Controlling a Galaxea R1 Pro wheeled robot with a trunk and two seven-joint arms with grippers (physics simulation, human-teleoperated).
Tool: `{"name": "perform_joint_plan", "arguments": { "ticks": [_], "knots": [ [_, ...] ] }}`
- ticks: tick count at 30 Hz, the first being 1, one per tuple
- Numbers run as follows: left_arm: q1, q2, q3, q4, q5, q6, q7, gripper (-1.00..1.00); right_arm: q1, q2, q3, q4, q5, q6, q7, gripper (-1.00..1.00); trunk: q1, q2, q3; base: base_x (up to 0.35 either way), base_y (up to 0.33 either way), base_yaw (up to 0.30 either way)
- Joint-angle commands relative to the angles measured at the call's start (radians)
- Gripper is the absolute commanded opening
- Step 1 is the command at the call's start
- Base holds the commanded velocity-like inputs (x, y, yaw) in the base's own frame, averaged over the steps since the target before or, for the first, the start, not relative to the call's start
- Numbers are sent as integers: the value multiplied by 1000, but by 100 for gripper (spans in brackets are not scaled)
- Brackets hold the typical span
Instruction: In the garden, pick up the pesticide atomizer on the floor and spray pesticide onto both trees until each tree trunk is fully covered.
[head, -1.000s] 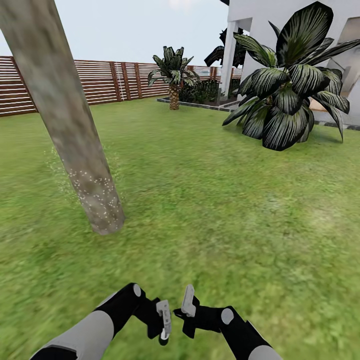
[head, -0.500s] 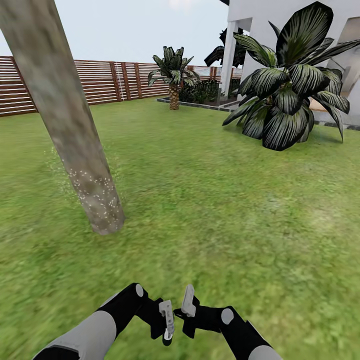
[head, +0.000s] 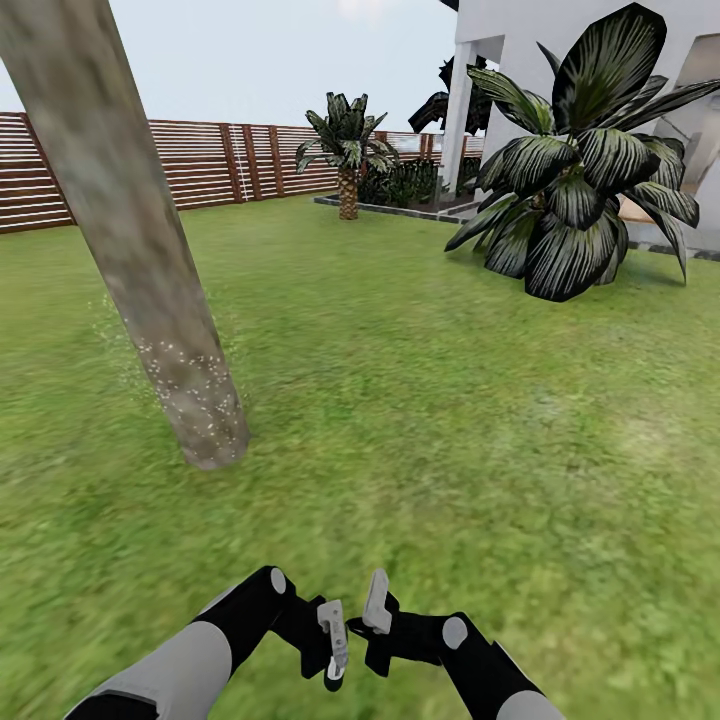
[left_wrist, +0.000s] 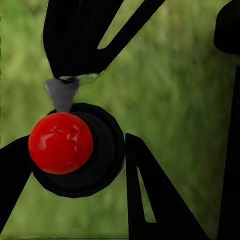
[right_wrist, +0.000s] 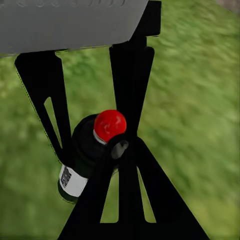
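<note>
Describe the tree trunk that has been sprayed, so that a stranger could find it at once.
On the green lawn before the brown slatted fence, look left. There a thick, pale grey-brown tree trunk leans. Unlike the short palm and the broad-leaved dark plant, it is bare, with white specks near its base.

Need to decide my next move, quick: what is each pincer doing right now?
Left pincer: right beside the spray bottle; grip cannot be told.
Right pincer: closed on the spray bottle.

Grey-brown mottled tree trunk (head: 140, 260) with white speckles, green lawn (head: 420, 400), red-capped black atomizer (right_wrist: 87, 155) with white label.
</note>
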Motion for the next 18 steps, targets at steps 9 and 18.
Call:
{"name": "perform_joint_plan", "arguments": {
  "ticks": [9, 18],
  "knots": [
    [0, 126, 1, 0, -6, 5, 2, -100, 0, 0, 0, 0, 0, 0, 0, -100, 0, 0, 0, 0, 0, 0],
    [7, 334, -6, 34, -13, 7, 5, -100, 0, 0, -4, 3, -2, -1, -1, 100, 0, 0, 0, 0, 0, 0]
  ]
}}
